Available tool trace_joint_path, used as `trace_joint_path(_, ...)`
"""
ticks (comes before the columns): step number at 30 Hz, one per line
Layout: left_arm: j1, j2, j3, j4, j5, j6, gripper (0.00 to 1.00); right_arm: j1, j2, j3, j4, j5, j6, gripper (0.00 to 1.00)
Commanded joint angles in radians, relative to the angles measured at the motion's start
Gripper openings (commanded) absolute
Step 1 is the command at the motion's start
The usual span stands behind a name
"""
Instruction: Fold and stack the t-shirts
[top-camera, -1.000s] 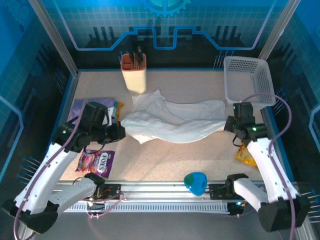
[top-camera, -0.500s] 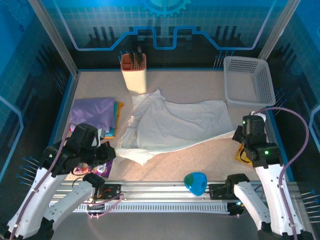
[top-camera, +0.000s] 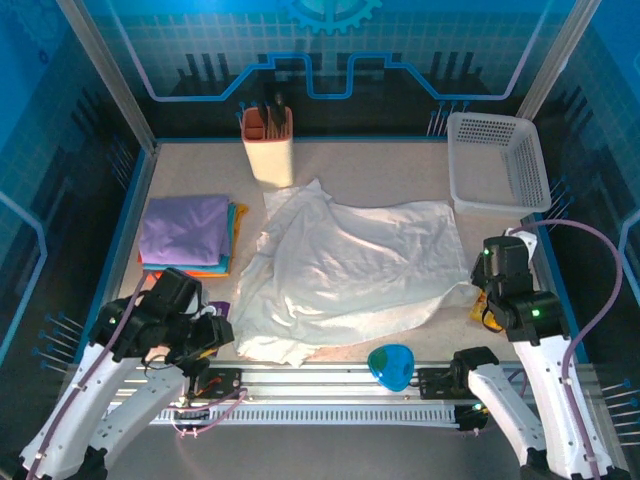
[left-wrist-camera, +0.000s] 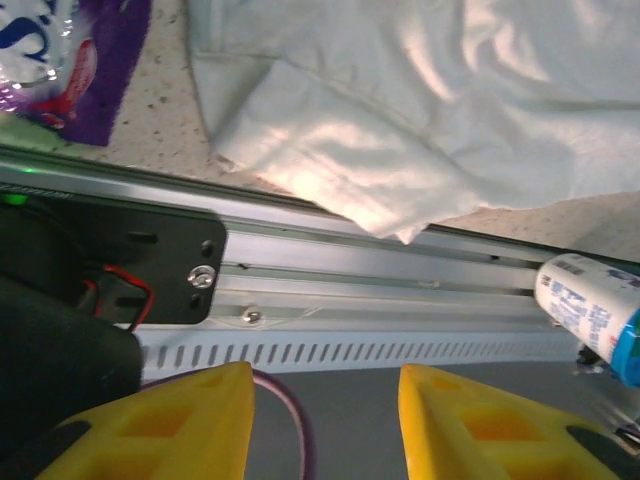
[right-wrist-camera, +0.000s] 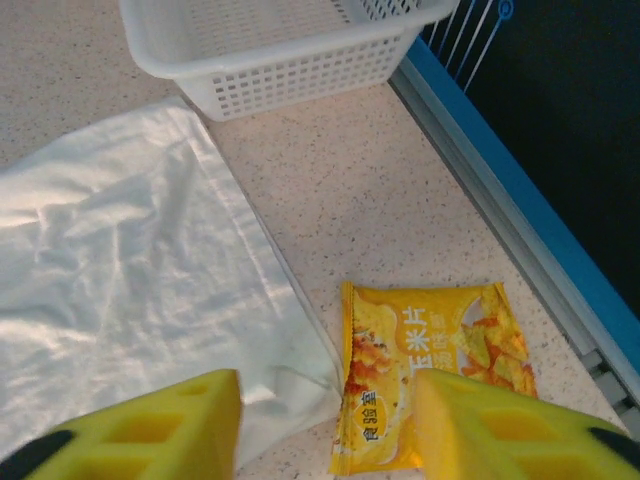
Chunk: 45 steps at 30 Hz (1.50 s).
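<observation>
A large white t-shirt (top-camera: 350, 265) lies spread across the middle of the table, and its near left corner (left-wrist-camera: 380, 180) hangs over the front rail. At the left a folded lavender t-shirt (top-camera: 185, 228) tops a stack with orange-edged cloth (top-camera: 236, 225). My left gripper (top-camera: 215, 335) hovers at the shirt's near left corner; its yellow fingers (left-wrist-camera: 180, 425) stand apart over the rail, and the left gripper (left-wrist-camera: 325, 420) is open with nothing in it. My right gripper (right-wrist-camera: 325, 425) is open well above the shirt's near right corner (right-wrist-camera: 290, 385), beside the table's right edge (top-camera: 480, 290).
A yellow chip packet (right-wrist-camera: 430, 370) touches the shirt's right corner. A white perforated basket (top-camera: 497, 160) stands at the back right and a beige utensil holder (top-camera: 268, 145) at the back. A purple snack packet (left-wrist-camera: 80, 70) lies under my left arm, and a blue heart-shaped thing (top-camera: 390, 365) sits on the front rail.
Both grippers pulled the white shirt toward the near edge, spreading it flat, then opened and let go of its corners. The lavender stack came fully into view as the left arm moved toward the near edge.
</observation>
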Motion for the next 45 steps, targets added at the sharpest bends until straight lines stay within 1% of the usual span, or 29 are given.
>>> trace_joint_path(1, 0.004, 0.063, 0.033, -0.019, -0.029, 0.056, 0.44, 0.014, -0.005, -0.004, 0.006, 0.013, -0.001, 0.56)
trace_joint_path(2, 0.004, 0.085, 0.037, 0.012, -0.024, 0.063, 0.44, 0.014, -0.003, -0.003, 0.009, 0.004, -0.005, 0.56)
trace_joint_path(4, 0.004, 0.128, 0.049, 0.108, -0.03, 0.083, 0.46, 0.014, -0.001, -0.011, 0.038, -0.059, -0.029, 0.58)
trace_joint_path(5, 0.003, 0.16, 0.058, 0.172, -0.037, 0.093, 0.5, 0.015, -0.001, -0.025, 0.071, -0.116, -0.044, 0.6)
trace_joint_path(6, 0.004, 0.191, 0.066, 0.229, -0.041, 0.102, 0.52, 0.015, 0.001, -0.048, 0.103, -0.157, -0.053, 0.62)
trace_joint_path(9, 0.006, 0.335, 0.126, 0.398, -0.048, 0.145, 0.53, 0.015, 0.055, -0.073, 0.21, -0.353, -0.081, 0.64)
trace_joint_path(11, 0.018, 0.443, 0.176, 0.489, -0.078, 0.184, 0.54, 0.015, 0.12, -0.073, 0.258, -0.424, -0.07, 0.65)
trace_joint_path(13, 0.063, 0.533, 0.203, 0.581, -0.09, 0.22, 0.54, 0.016, 0.18, -0.08, 0.313, -0.474, -0.079, 0.66)
trace_joint_path(15, 0.139, 0.622, 0.223, 0.677, -0.052, 0.245, 0.54, 0.016, 0.242, -0.075, 0.352, -0.5, -0.083, 0.67)
trace_joint_path(17, 0.217, 0.728, 0.259, 0.748, -0.042, 0.272, 0.52, 0.018, 0.293, -0.069, 0.39, -0.535, -0.092, 0.68)
trace_joint_path(18, 0.242, 0.773, 0.283, 0.771, -0.042, 0.282, 0.51, 0.018, 0.313, -0.071, 0.414, -0.541, -0.09, 0.72)
trace_joint_path(20, 0.28, 0.895, 0.358, 0.79, -0.061, 0.314, 0.5, 0.019, 0.368, -0.065, 0.44, -0.559, -0.082, 0.76)
trace_joint_path(24, 0.305, 1.104, 0.495, 0.839, -0.055, 0.363, 0.48, 0.017, 0.494, -0.043, 0.472, -0.634, -0.096, 0.8)
trace_joint_path(28, 0.307, 1.283, 0.608, 0.874, -0.037, 0.378, 0.47, 0.016, 0.616, -0.024, 0.478, -0.632, -0.095, 0.85)
trace_joint_path(29, 0.307, 1.32, 0.625, 0.892, -0.035, 0.375, 0.46, 0.017, 0.636, 0.007, 0.483, -0.621, -0.093, 0.86)
trace_joint_path(33, 0.305, 1.427, 0.692, 0.921, -0.055, 0.357, 0.46, 0.015, 0.695, 0.03, 0.501, -0.597, -0.103, 0.87)
trace_joint_path(39, 0.294, 1.568, 0.807, 0.868, -0.124, 0.349, 0.45, 0.003, 0.766, 0.076, 0.49, -0.578, -0.115, 0.87)
trace_joint_path(42, 0.282, 1.623, 0.848, 0.868, -0.163, 0.353, 0.45, -0.003, 0.774, 0.08, 0.495, -0.588, -0.117, 0.86)
trace_joint_path(45, 0.278, 1.681, 0.908, 0.819, -0.198, 0.361, 0.45, -0.015, 0.758, 0.066, 0.504, -0.598, -0.119, 0.86)
